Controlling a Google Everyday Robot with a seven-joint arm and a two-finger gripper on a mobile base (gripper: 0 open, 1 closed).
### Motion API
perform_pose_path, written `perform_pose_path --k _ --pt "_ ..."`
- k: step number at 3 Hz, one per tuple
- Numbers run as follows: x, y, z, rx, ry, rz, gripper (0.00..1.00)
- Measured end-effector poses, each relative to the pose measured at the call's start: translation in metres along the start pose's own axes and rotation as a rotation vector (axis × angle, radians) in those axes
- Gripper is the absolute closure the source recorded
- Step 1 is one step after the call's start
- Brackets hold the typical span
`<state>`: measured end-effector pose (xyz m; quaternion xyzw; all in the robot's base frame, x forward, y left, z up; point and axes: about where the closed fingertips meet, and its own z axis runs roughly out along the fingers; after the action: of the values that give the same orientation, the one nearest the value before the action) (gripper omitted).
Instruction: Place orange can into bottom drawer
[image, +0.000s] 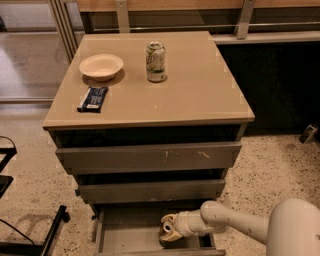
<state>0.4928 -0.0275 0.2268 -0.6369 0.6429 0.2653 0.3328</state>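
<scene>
tool (168, 228) in bottom drawer (129, 226) half-covers orange can (166, 227) | drawer front cropped

Lower centre, a cream-white gripper (165, 228) clasps an orange-gold can (166, 227) in a grey drawer (127, 227). Upper frame: white-and-green can (155, 61), cream bowl (101, 66) and dark blue packet (93, 98) on a tan cabinet top (200, 90).
</scene>
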Motion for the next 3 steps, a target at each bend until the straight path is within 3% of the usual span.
perform_pose_path --k 3 --pt "0.040 -0.018 0.015 0.022 0.074 -0.027 1.00"
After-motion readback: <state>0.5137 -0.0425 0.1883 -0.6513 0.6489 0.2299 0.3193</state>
